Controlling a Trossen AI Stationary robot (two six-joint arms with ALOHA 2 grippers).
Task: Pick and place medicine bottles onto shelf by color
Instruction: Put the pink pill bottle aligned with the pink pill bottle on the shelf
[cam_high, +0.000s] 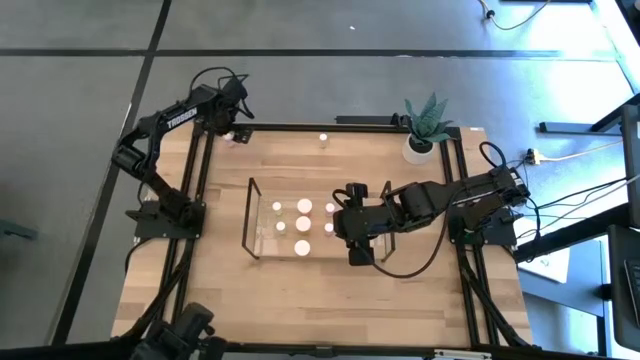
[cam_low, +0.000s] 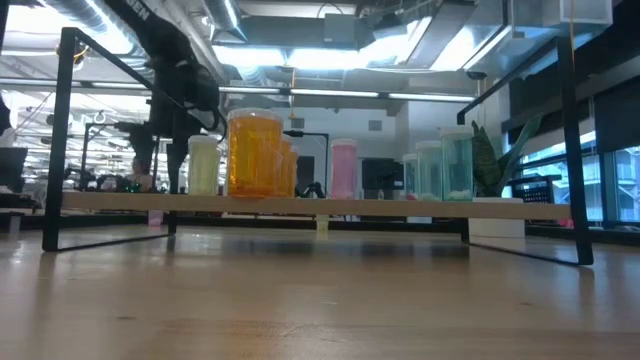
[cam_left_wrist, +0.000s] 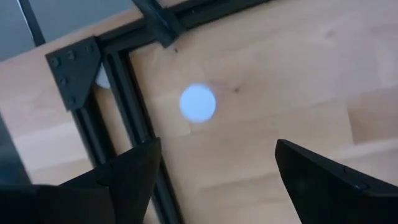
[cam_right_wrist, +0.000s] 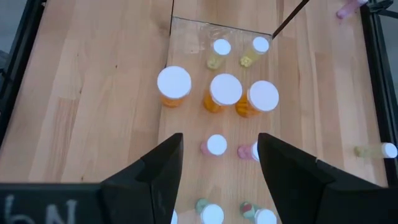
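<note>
So the right hand (cam_right_wrist: 219, 163) hangs part-open and empty over the shelf (cam_high: 250, 215), above the pink bottle (cam_right_wrist: 216, 145), while the left hand (cam_left_wrist: 214, 171) gapes above a stray bottle (cam_left_wrist: 198, 102).

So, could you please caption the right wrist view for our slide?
Right gripper, fingers open and empty, above the shelf of white-capped orange, pink and green bottles.

On the shelf (cam_right_wrist: 186, 28) I count three orange bottles (cam_right_wrist: 225, 92), two yellowish ones (cam_right_wrist: 220, 51), two pink (cam_right_wrist: 216, 146), two green (cam_right_wrist: 211, 213); off it, one potted plant (cam_high: 425, 128).
</note>
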